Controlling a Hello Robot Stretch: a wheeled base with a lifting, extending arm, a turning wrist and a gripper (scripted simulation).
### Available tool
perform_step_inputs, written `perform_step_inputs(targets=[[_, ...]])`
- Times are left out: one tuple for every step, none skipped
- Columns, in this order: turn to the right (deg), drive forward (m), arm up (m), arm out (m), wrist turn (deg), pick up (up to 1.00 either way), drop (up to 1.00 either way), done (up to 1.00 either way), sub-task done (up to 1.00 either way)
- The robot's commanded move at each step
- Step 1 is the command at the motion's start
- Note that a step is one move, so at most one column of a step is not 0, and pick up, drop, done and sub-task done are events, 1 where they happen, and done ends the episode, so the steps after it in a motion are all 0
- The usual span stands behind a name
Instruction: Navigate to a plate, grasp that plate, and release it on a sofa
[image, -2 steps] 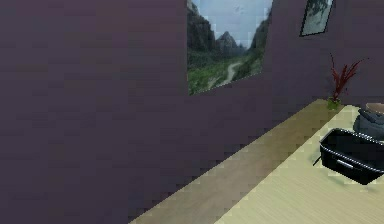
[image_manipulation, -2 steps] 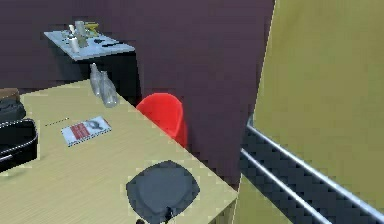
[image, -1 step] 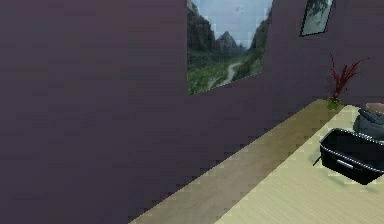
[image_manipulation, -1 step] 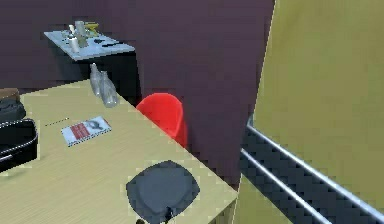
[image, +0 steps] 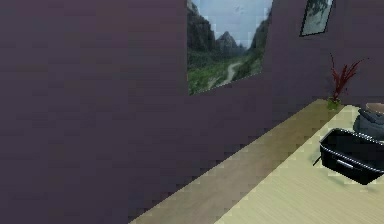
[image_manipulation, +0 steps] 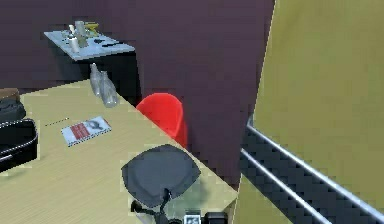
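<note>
— What finish is the tabletop (image_manipulation: 60, 170)?
— Pale matt wood, I see. At its two o'clock a red chair (image_manipulation: 165, 115), glossy plastic; the grey plate (image_manipulation: 160, 172) looks matt; the bottle (image_manipulation: 100, 85), clear glass.

Two pictures (image: 228, 45) (image: 318, 15), one plant (image: 342, 78), one red chair (image_manipulation: 166, 116)

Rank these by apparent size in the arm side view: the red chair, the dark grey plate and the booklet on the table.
1. dark grey plate, though it is nearer the camera, so its lead is unsure
2. red chair
3. booklet, clearly smallest
</note>
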Motion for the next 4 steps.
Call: perform_step_inputs(targets=[[0.0,0.0,0.24,0.0,0.0,0.0,0.0,0.0,0.0],[0.0,0.0,0.0,0.0,-45.0,0.0,0.0,0.0,0.0],[0.0,0.0,0.0,0.0,-45.0,0.0,0.0,0.0,0.0],[0.0,0.0,0.0,0.0,-12.0,0.0,0.0,0.0,0.0]])
